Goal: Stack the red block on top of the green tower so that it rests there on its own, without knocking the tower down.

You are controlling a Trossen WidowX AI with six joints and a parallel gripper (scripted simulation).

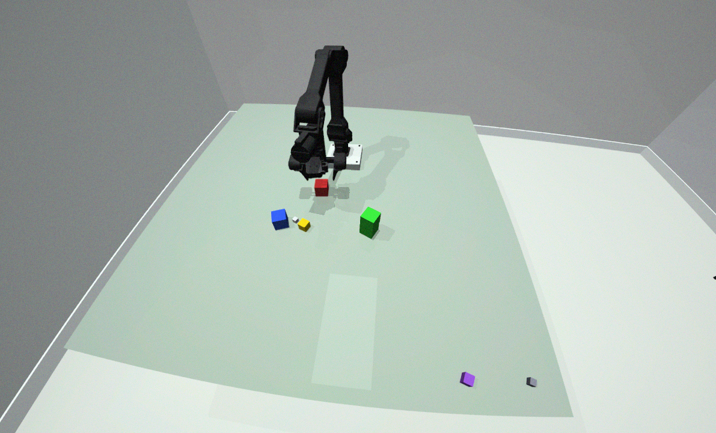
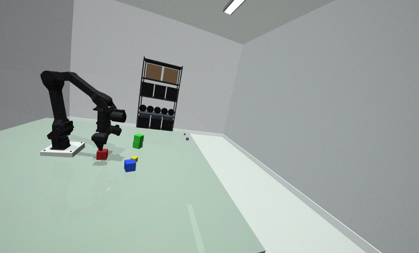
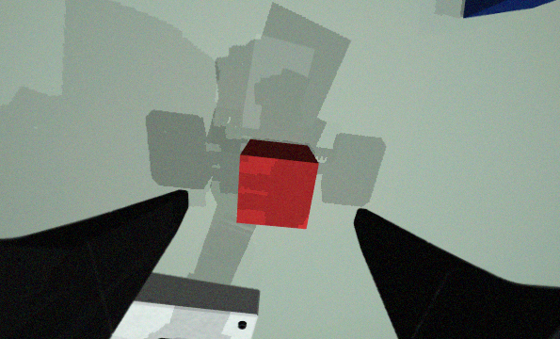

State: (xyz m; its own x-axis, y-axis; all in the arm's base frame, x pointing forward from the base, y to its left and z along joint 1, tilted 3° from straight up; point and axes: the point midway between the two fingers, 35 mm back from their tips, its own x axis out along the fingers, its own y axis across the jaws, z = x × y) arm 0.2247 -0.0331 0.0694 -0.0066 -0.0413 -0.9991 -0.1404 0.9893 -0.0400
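I have the pincer [image 3: 270,212] spread wide, empty, above the red block [image 3: 276,188]; grasp, carry and stacking on the green tower [image 1: 369,221] at 4 o'clock remain.

The arm [image 2: 78,83] bends downward, its fingers spread wide, holding nothing.
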